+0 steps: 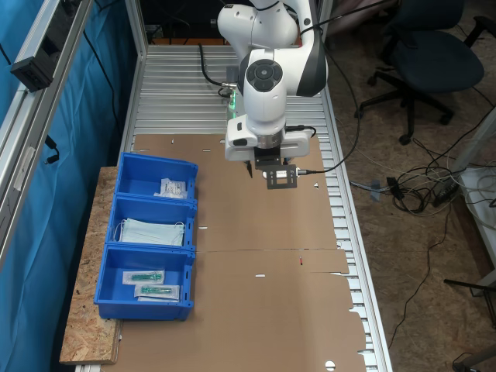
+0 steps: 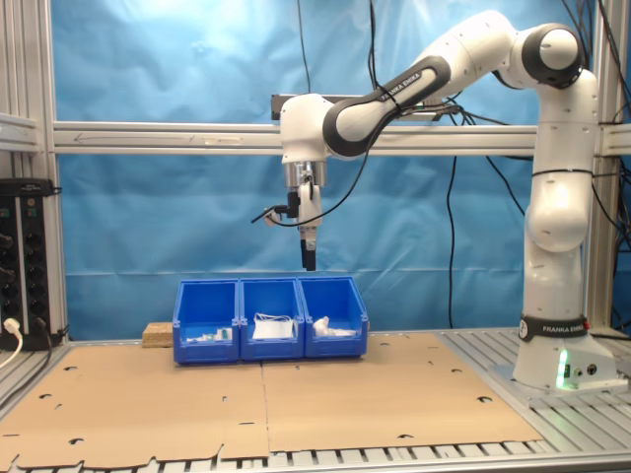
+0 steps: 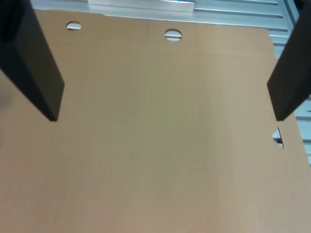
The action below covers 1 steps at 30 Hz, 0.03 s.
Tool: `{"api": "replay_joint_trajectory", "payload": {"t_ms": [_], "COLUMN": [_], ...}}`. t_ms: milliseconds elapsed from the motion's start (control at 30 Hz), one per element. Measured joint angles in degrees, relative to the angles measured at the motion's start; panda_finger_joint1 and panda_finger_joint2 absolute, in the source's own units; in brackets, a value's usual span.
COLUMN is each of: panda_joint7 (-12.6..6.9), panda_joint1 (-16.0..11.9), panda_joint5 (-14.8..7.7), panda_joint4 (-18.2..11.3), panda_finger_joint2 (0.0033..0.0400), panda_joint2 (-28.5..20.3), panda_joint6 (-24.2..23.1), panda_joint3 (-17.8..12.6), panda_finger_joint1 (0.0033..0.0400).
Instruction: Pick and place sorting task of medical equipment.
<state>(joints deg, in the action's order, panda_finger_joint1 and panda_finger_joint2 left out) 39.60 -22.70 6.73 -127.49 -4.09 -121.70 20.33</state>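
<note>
gripper (image 3: pixel 165 114) spread wide, holding nothing, hung high over bare cardboard (image 1: pixel 263 256) | white packet (image 1: pixel 173 187) lay in end bin (image 1: pixel 155 177) of 3 blue bins, nearest arm base in the first exterior view | masks (image 1: pixel 151 231) in middle bin

Packet (image 1: pixel 173 187) in end bin (image 1: pixel 157 177)

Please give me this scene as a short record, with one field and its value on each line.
pincer: open, holding nothing, high above the cardboard sheet
bins: three blue, in a row
white packet: in the end bin nearest the arm's base
face masks: middle bin
teal pouches: other end bin
</note>
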Motion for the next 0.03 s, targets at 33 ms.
{"api": "replay_joint_trajectory", "payload": {"t_ms": [33], "panda_joint7": [0.00], "panda_joint1": [-0.1], "panda_joint5": [0.0], "panda_joint4": [0.2], "panda_finger_joint2": [0.0400], "panda_joint2": [-0.2], "panda_joint6": [0.5], "panda_joint3": [0.0], "panda_finger_joint1": [0.0400]}}
